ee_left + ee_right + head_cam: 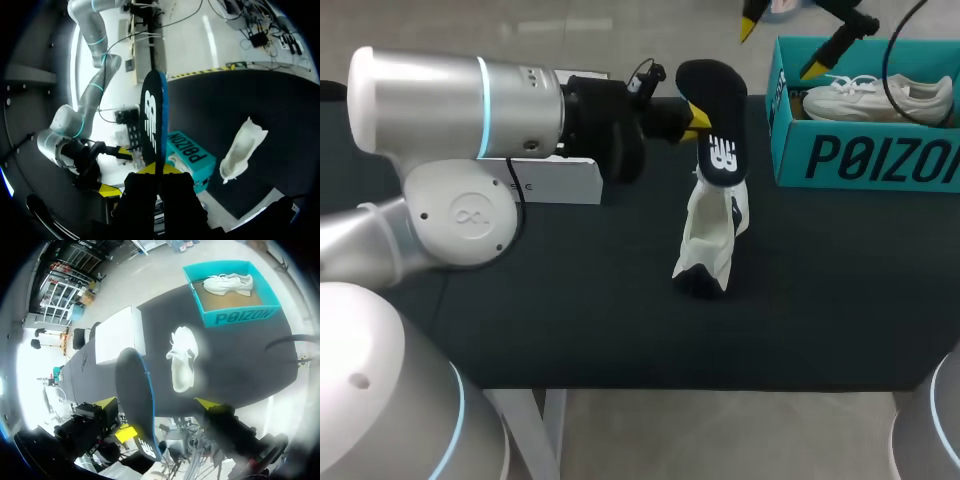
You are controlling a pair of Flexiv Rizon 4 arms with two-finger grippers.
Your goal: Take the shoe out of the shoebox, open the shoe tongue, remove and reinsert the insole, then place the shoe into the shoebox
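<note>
Over table (570, 300) | insole (715, 95) crosswise in left fingers (696, 119) | logo end toward shoe (710, 240)

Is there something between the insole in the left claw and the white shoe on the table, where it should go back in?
Nothing visible does. The insole, in the left claw, hangs over the shoe; the right claw is off over the shoebox.

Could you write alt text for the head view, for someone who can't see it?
The left pincer holds a black insole upright above a white shoe on a black table. At the right, a teal shoebox holds a second white shoe, with the open right pincer near it.
</note>
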